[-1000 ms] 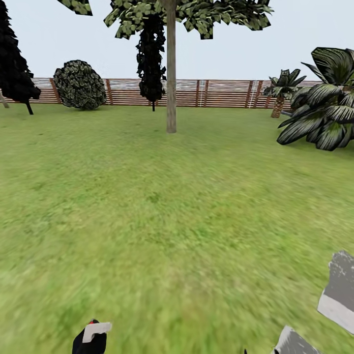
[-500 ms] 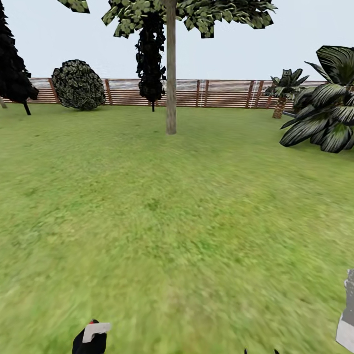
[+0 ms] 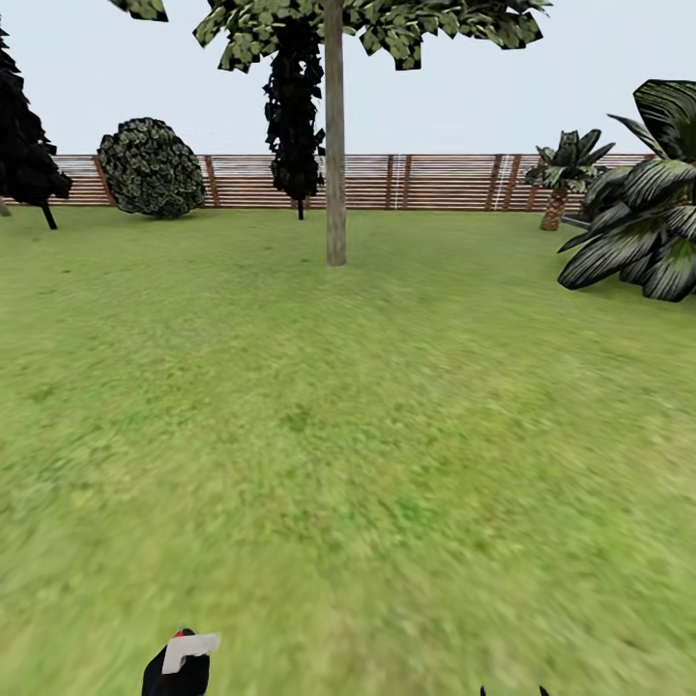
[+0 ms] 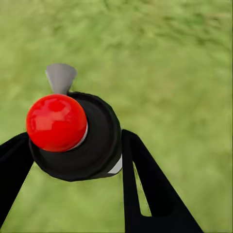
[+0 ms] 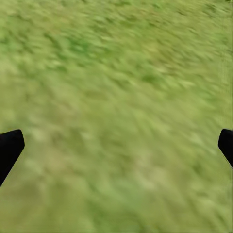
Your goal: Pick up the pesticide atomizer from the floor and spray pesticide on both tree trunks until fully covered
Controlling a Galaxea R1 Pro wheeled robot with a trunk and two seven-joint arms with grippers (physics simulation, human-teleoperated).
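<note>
Left wrist view: the left gripper is pinched on the pesticide atomizer, one dark finger on either side of its black body, with the red cap facing the camera and a pale grey nozzle tab jutting past it. The atomizer's long axis therefore runs along the gripper's fingers, roughly end-on to that camera. In the head view it stands near-upright at the near left edge, with the pale nozzle tab pointing right. In the right wrist view the right gripper is spread wide over bare lawn, holding nothing.

Farther out, the tree trunk rises well apart from the robot, in front of the brown fence, with a striped-leaf plant at far right.

The likely risk is spraying from too far or with the nozzle aimed sideways, so the mist would miss the bark; the nozzle probably needs turning toward the trunk.
</note>
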